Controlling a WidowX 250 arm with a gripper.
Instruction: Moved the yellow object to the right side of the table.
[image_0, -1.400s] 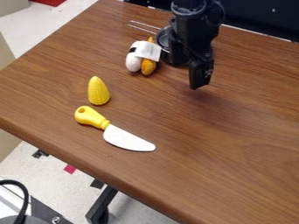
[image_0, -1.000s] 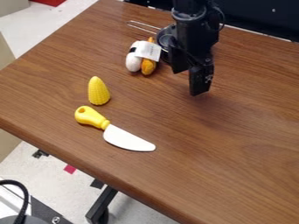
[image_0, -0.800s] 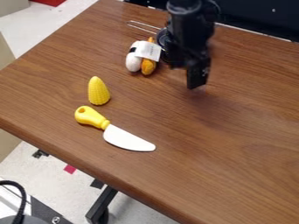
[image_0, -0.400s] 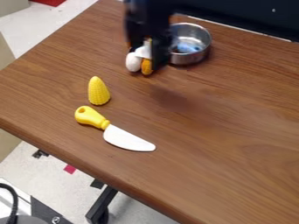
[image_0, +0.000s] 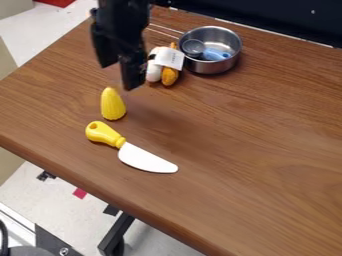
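Robot arm at a wooden-topped table, seen from where an onlooker stands. The black two-finger gripper (image_0: 125, 77) hangs at eleven o'clock, just beyond the ribbed yellow toy corn cob (image_0: 113, 105), which sits at ten o'clock and is probably the object to be moved. How far the gripper is open cannot be told from here; nothing is seen in its hold. Picking up the cob appears to be the step in hand. The chief risk lies in the cob's smooth taper: a grip taken near the narrow tip could slip and send it rolling. A descent set too far toward six o'clock might strike the yellow-handled toy knife with a white blade (image_0: 146, 159), whose handle lies just beside the cob's base. Travel that is too low toward two o'clock could brush the white-and-orange toy bundle (image_0: 169, 76) or the round steel pot (image_0: 221, 67). The near edge of the brown wooden worktop (image_0: 260, 150) slants from nine to six o'clock, close to the knife handle; the broad wood surface between three and five o'clock offers room for placement.
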